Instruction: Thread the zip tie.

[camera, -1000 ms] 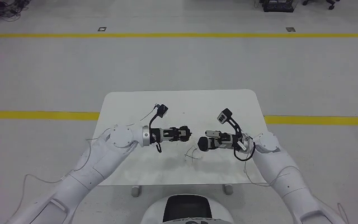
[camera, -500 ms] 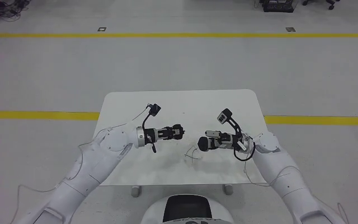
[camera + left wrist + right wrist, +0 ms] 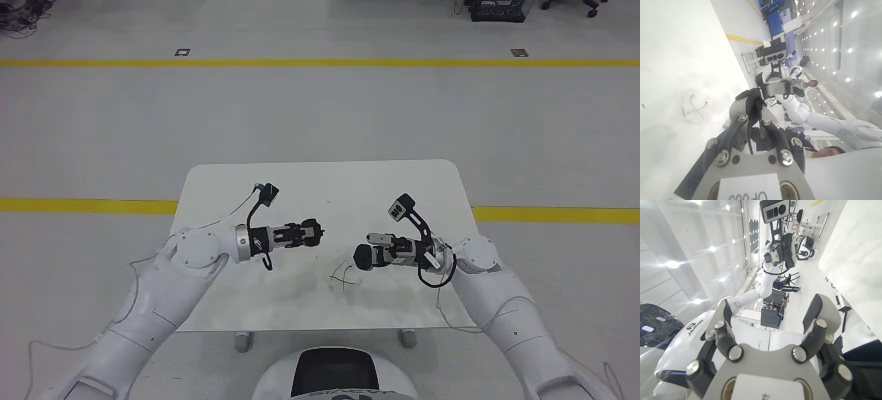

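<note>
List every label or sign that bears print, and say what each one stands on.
Paper label on the base of the left gripper: upside down and cut off by the edge, not readable whole.
White tag on the base of the right gripper: only a scrap of a mark shows.
Blue board in the room behind: one large letter, the other print too small.

Left arm: elbow bent, forearm reaching inward toward the robot's right. Left tool (image 3: 314, 232): fingers (image 3: 738, 108) pressed together at the tips.

Right arm: elbow bent, forearm reaching inward toward the robot's left. Right tool (image 3: 358, 254): fingers (image 3: 815, 311) spread wide.

The tools face each other, near but apart, the left one slightly farther from the body.
</note>
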Tool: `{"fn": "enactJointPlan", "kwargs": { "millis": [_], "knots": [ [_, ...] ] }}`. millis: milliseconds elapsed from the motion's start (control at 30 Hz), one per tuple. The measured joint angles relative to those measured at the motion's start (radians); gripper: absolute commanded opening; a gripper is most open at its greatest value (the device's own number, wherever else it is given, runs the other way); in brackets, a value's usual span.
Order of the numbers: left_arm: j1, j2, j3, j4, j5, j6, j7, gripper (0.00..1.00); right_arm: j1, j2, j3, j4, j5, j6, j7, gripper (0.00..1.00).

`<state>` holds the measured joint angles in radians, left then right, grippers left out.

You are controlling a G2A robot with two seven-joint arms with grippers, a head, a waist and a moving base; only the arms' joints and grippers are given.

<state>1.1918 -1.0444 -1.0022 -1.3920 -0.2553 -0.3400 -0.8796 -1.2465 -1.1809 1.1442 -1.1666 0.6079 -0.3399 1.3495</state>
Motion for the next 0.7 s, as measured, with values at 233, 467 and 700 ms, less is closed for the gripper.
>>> {"fn": "enactJointPlan", "kwargs": {
  "millis": [233,467,700],
  "knots": [
    [0.032,-0.007,-0.078,0.002,-0.034,0.0,-0.048,0.0,0.0,0.0,0.0,0.0,0.0,0.0,0.0,1.0],
    [0.054,-0.021,-0.141,0.011,-0.075,0.0,-0.1,0.0,0.0,0.0,0.0,0.0,0.0,0.0,0.0,1.0],
    [0.073,-0.039,-0.201,0.022,-0.086,0.0,-0.151,0.0,0.0,0.0,0.0,0.0,0.0,0.0,0.0,1.0]
  ]
}}
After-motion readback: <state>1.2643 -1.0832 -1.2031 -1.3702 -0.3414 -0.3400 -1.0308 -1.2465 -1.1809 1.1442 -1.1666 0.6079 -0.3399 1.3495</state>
